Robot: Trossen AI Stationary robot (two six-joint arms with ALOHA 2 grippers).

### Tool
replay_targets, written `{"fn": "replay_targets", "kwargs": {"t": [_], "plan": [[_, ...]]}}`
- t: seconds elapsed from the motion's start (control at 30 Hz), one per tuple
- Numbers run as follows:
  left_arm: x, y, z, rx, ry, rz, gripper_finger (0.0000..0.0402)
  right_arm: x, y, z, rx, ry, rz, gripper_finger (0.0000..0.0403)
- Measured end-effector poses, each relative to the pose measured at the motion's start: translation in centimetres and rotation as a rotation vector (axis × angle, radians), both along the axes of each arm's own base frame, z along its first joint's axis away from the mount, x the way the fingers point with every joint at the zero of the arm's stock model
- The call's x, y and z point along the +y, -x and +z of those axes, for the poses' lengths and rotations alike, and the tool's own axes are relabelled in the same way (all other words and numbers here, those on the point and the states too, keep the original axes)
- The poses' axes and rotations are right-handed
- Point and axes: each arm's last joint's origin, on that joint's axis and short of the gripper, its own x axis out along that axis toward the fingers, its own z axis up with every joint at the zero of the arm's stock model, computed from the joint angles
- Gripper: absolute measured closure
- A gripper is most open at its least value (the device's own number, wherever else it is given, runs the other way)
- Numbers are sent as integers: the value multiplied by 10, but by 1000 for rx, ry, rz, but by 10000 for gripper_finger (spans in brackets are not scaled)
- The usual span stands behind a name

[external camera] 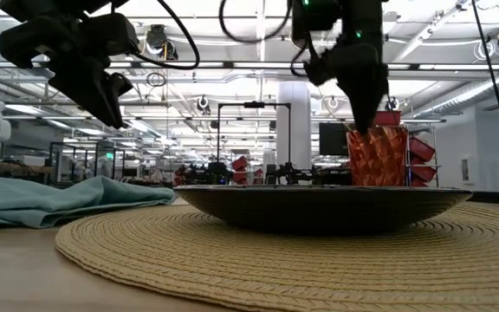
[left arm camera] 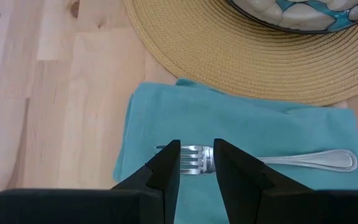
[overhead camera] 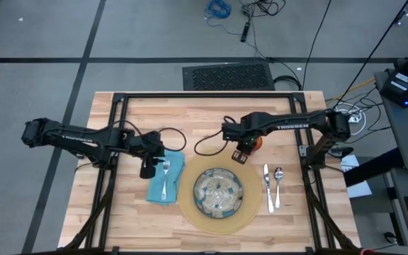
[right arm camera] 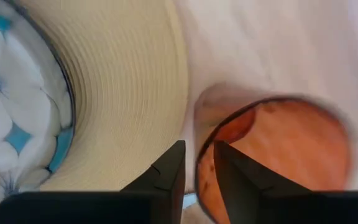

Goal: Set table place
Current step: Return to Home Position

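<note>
A round tan mat (overhead camera: 190,205) lies on the wooden table (overhead camera: 119,219) with a patterned plate (overhead camera: 218,190) on it. Left of the mat, a silver fork (left arm camera: 303,160) lies on a teal napkin (left arm camera: 247,124). My left gripper (left arm camera: 196,146) hovers open above the fork's tines, clear of the napkin in the low view. A knife (overhead camera: 266,185) and a spoon (overhead camera: 278,184) lie right of the mat. A small orange cup (right arm camera: 278,143) stands upright on the table just beyond the mat's far right edge. My right gripper (right arm camera: 197,149) points down, open. One finger is inside the cup's rim and one outside, with a gap on each side.
Black frame rails (overhead camera: 211,97) run along the table's far edge and down both sides. Bare planks show at the near left and near right corners. Cables (overhead camera: 204,145) loop over the table behind the plate.
</note>
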Motion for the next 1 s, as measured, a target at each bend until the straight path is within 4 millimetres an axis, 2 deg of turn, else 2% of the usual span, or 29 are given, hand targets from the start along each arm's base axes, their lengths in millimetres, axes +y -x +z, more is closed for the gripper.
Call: {"fn": "replay_targets", "kwargs": {"t": [0.23, 0.4, 0.47, 0.57, 0.73, 0.87, 1.0], "plan": [[0, -1, 9, -1, 4, 6, 318, -3, -8, 48, -86, 121, 29, 328], [1, 2, 35, -30, -48, -5, 318, -1, -4, 88, -185, 246, 53, 328], [3, 4, 52, -65, -101, 2, 318, 2, 2, 105, -238, 317, 60, 328], [5, 13, 83, -126, -200, 21, 318, 8, 19, 131, -314, 440, 50, 328], [11, 35, 137, -276, -363, 91, 318, 15, 61, 165, -420, 622, -33, 328], [14, 63, 174, -392, -459, 168, 318, 21, 95, 184, -496, 671, -92, 328], [18, 96, 201, -477, -510, 263, 318, 24, 129, 196, -543, 707, -149, 328]]}}
